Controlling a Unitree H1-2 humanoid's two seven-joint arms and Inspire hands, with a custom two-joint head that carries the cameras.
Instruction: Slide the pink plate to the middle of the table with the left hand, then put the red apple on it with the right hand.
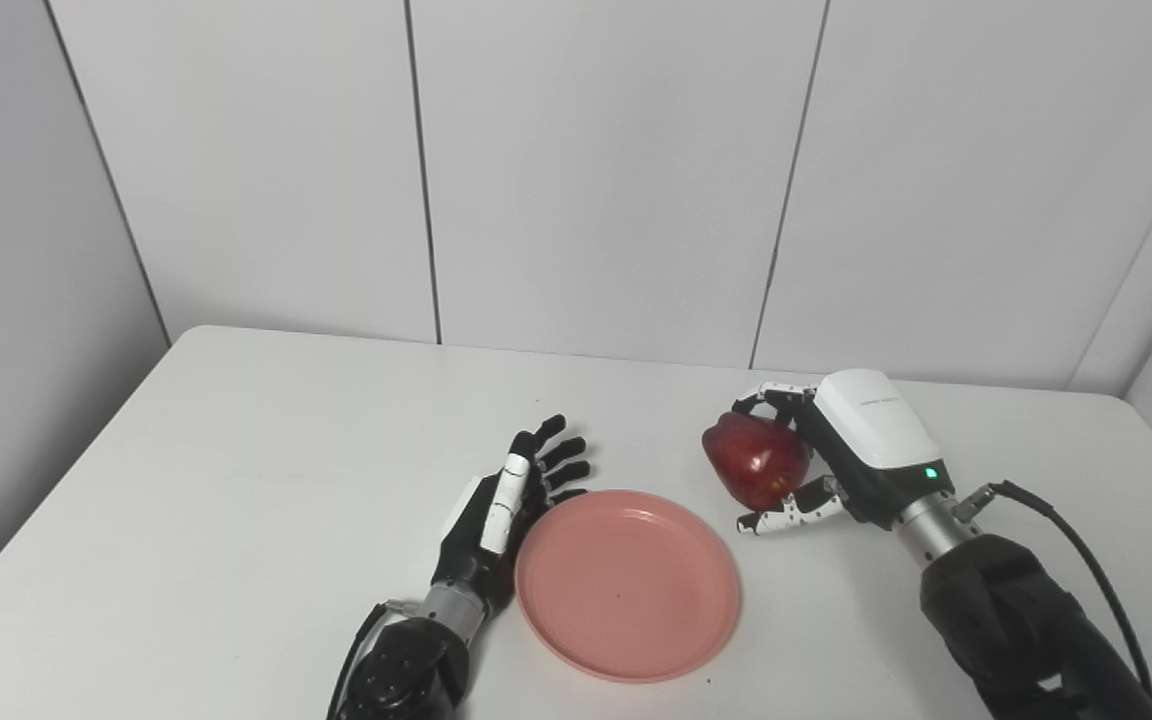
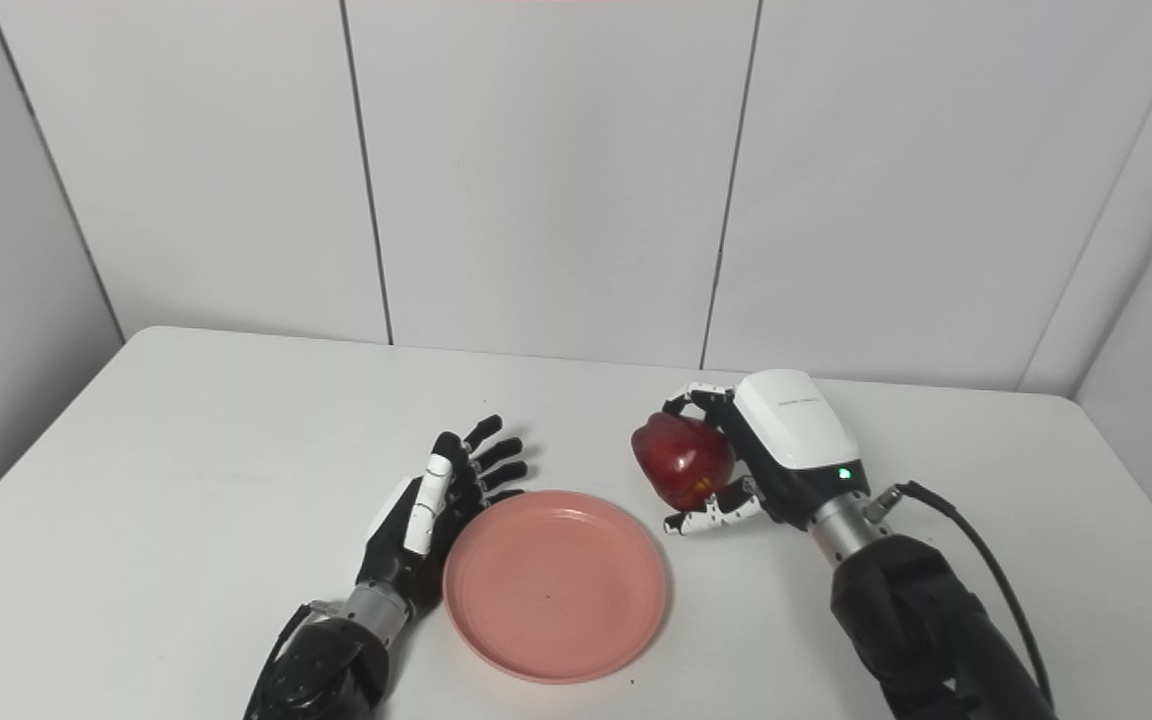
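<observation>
- Right robot hand (image 1: 841, 450) has its fingers wrapped around the apple (image 1: 756, 462), gripping it from the right side, thumb underneath and the other fingers curled over the top.
- The apple looks lifted a bit off the table (image 1: 236, 480), though honestly I can't tell for sure if the bottom is touching or not. It sits just up and to the right of the plate (image 1: 628, 584), near its rim but not over it.
- Green light is lit on the back of the right robot hand, near the wrist, and a black cable loops off the forearm.
- Left robot hand (image 1: 511, 500) is holding nothing, fingers stretched out and spread apart, pointing away from the robot. It stands on edge right against the plate's left rim; looks like it's touching, but it's hard to be certain.
- The plate is pink, flat on the table, nothing on it, roughly centred left to right and toward the near edge.
- Table is plain white, with grey panelled walls behind it.
</observation>
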